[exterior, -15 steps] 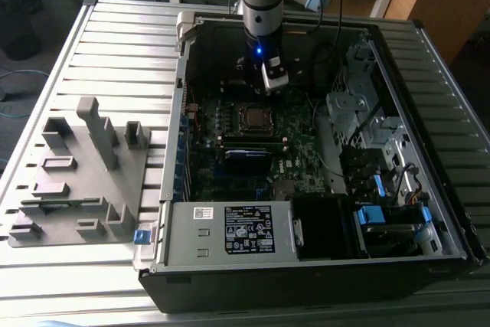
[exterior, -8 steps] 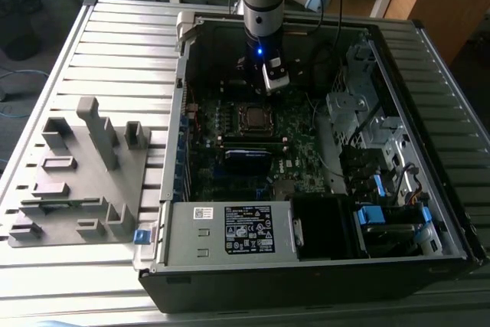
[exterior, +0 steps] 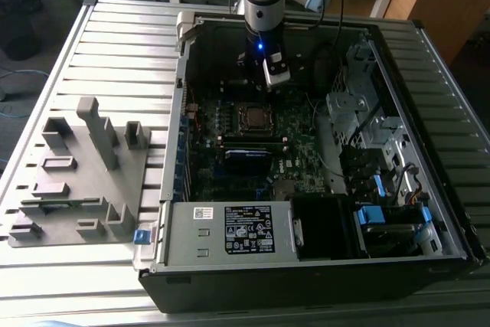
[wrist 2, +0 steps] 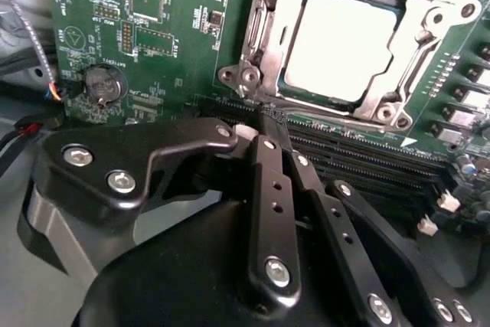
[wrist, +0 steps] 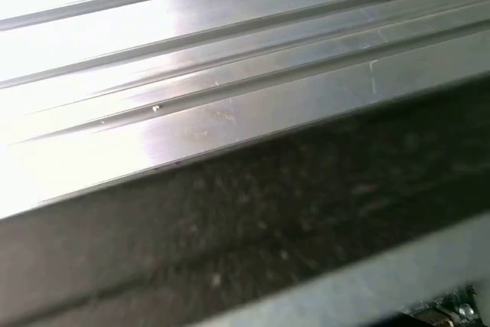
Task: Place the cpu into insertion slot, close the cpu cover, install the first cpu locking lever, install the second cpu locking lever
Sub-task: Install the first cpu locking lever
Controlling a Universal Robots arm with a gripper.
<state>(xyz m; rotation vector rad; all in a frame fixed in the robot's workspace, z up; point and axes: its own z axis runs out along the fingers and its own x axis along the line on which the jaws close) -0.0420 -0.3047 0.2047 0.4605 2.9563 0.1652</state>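
Cpu (wrist 2: pixel 344 44) seated in insertion slot (wrist 2: pixel 260 32), cpu cover (wrist 2: pixel 440 1) framing it, lying at about one o'clock just beyond the tool (wrist 2: pixel 269 116) in the second wrist view; tool fingers clenched together, holding nothing.

The cpu (wrist 2: pixel 344 44), a flat square chip with a pale silver face, lies seated level in the insertion slot (wrist 2: pixel 302 91), framed by the silvery cpu cover (wrist 2: pixel 259 28) closed flat around it, mid-motherboard.
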